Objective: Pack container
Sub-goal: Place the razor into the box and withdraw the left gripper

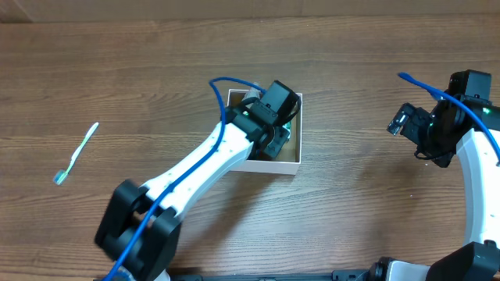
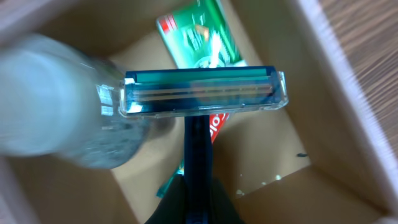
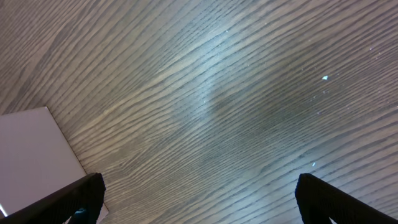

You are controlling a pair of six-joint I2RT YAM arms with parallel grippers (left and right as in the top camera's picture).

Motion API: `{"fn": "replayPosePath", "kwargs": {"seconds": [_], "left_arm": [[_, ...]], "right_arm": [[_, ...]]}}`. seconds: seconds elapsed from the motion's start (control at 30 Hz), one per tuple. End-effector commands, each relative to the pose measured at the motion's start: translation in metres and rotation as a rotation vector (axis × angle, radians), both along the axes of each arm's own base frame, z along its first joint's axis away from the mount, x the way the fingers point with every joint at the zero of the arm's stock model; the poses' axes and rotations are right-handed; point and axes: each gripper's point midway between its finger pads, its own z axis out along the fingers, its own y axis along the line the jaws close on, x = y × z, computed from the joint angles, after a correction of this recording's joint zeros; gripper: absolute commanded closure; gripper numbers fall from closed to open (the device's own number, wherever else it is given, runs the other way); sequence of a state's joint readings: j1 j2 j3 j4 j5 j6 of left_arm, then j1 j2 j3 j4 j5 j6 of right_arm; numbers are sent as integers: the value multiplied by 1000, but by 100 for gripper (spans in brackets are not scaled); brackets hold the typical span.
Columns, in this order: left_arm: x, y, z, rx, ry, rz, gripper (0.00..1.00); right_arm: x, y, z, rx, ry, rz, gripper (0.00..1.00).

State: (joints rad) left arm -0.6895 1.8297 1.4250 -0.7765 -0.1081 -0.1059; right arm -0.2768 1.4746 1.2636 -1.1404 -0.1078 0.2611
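The container point(image 1: 287, 165) is a small white-walled cardboard box with a brown inside, at the table's middle. My left gripper point(image 1: 275, 134) is over it, shut on the dark blue handle of a razor point(image 2: 202, 93), whose head hangs well above the box floor point(image 2: 267, 149). Inside the box lie a green and red toothpaste tube point(image 2: 199, 37) and a blurred clear bottle point(image 2: 56, 118). My right gripper point(image 3: 199, 199) is open and empty above bare wood at the right, seen from overhead point(image 1: 408, 122). A white corner of the box point(image 3: 31, 149) shows in the right wrist view.
A light green toothbrush point(image 1: 76, 154) lies on the wooden table at the far left. Blue cables run along both arms.
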Motion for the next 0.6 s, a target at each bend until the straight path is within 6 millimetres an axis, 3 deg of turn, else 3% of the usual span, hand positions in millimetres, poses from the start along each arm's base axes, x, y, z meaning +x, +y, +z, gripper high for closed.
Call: {"fn": "replayPosePath", "kwargs": {"seconds": [0.0, 0.03, 0.1, 0.17, 0.2, 0.23, 0.3, 0.33, 0.37, 0.43, 0.47, 0.5, 0.57], "left_arm": [[3, 0, -10, 40, -3, -60, 51], [5, 3, -5, 54, -23, -57, 50], [8, 11, 33, 67, -77, -35, 45], [5, 28, 101, 46, -171, 30, 43], [3, 54, 143, 62, -255, 116, 40], [3, 82, 167, 83, -316, 218, 35], [-3, 161, 199, 97, -371, 484, 27], [-6, 200, 202, 92, -351, 617, 26], [-11, 257, 197, 73, -291, 788, 24], [-12, 305, 187, 62, -234, 882, 20], [-12, 341, 175, 72, -188, 914, 17], [-12, 372, 159, 85, -136, 907, 12], [-15, 408, 122, 79, -27, 886, 2]], "right_arm": [[1, 2, 3, 2, -16, 8, 0], [1, 2, 3, 2, -14, 8, 0], [1, 2, 3, 3, -14, 8, 0], [1, 2, 3, 2, -14, 8, 0], [1, 2, 3, 2, -13, 9, 0], [1, 2, 3, 2, -13, 8, 0], [1, 2, 3, 2, -14, 8, 0], [1, 2, 3, 2, -14, 8, 0], [1, 2, 3, 2, -14, 8, 0], [1, 2, 3, 2, -14, 8, 0], [1, 2, 3, 2, -14, 8, 0], [1, 2, 3, 3, -14, 8, 0], [1, 2, 3, 2, -14, 8, 0]]}}
